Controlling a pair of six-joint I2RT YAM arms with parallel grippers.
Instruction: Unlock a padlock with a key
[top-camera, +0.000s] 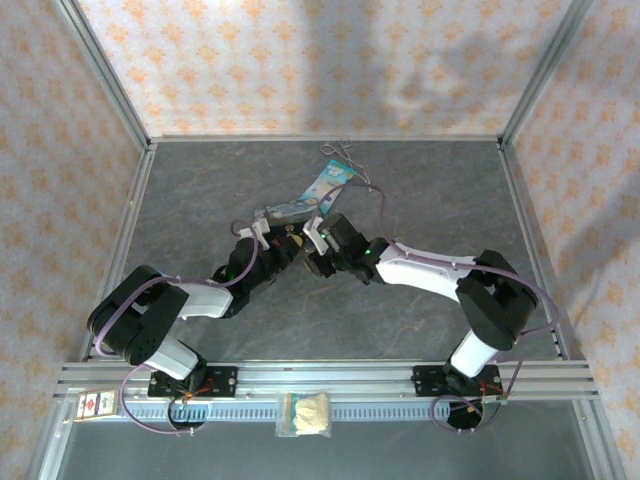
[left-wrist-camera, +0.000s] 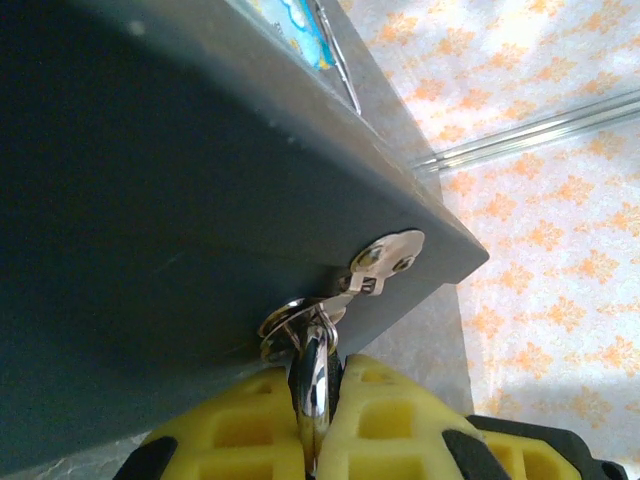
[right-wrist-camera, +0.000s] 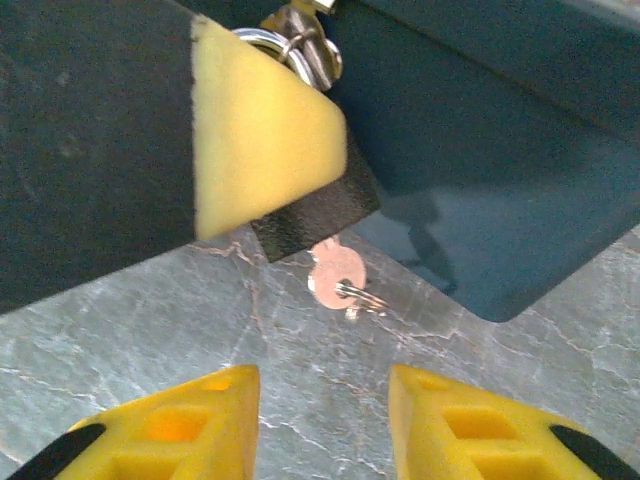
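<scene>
Between the yellow pads of the left gripper (left-wrist-camera: 315, 378) sits the padlock (right-wrist-camera: 320, 215). The pads are pressed together on it, with only its silvery shackle (left-wrist-camera: 312, 370) showing in the slit between them. From the right wrist, one pad (right-wrist-camera: 262, 130) covers the upper part of the dark, blocky body, and the lower end sticks out beneath it. The key (right-wrist-camera: 335, 272) is at that lower end, its pale round bow touching the body and its blade hidden, so how far it is in cannot be told. A small wire ring (right-wrist-camera: 362, 296) hangs from the bow. The right gripper (right-wrist-camera: 322, 380) hovers just short of the key, its two yellow fingers held moderately apart with nothing between them, only grey marbled table (right-wrist-camera: 520, 380) below. The shackle runs up through a ring at the silvery hasp (left-wrist-camera: 392, 252) on the dark side wall of the painted tin (left-wrist-camera: 150, 200). In the top view both arms meet near the middle of the table, a little towards its far edge. The tin lies just beyond the fingers there, and a light-blue card tag (top-camera: 335, 180) rests behind it, nearer the far edge.
</scene>
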